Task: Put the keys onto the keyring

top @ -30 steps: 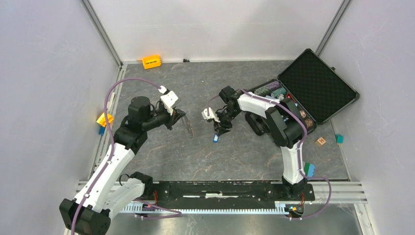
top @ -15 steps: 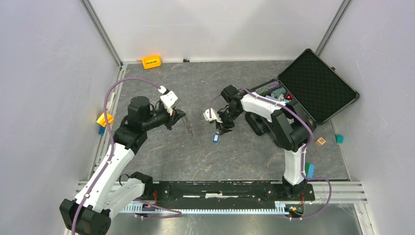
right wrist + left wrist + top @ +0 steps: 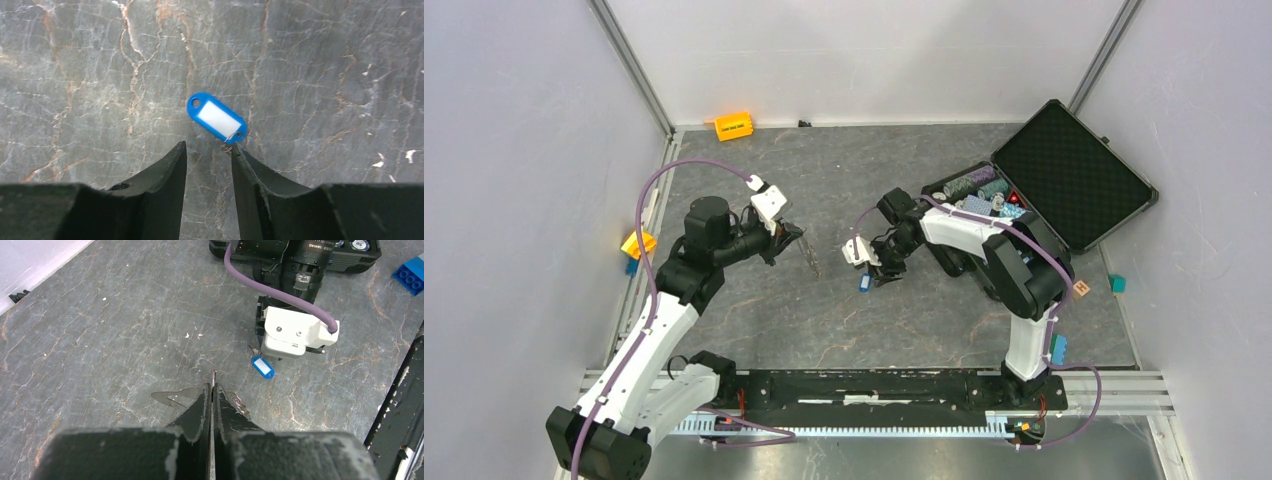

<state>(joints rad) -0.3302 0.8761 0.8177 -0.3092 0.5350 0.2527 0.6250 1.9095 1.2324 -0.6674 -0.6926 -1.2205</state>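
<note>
The keyring (image 3: 213,376), a thin wire loop, is pinched between the closed fingers of the left gripper (image 3: 212,390) at the lower middle of the left wrist view. One blue tag (image 3: 216,117) lies flat on the table (image 3: 824,320) at the centre of the right wrist view. Its single small ring (image 3: 227,146) sits at a fingertip of the right gripper (image 3: 209,149), whose fingers stand a narrow gap apart with nothing between them. One black case (image 3: 1069,175) lies open at the upper right of the top view. An orange block (image 3: 733,126) sits by the back wall, a second orange block (image 3: 638,243) at the left edge. The table is grey, veined like stone, with pale walls on three sides.
</note>
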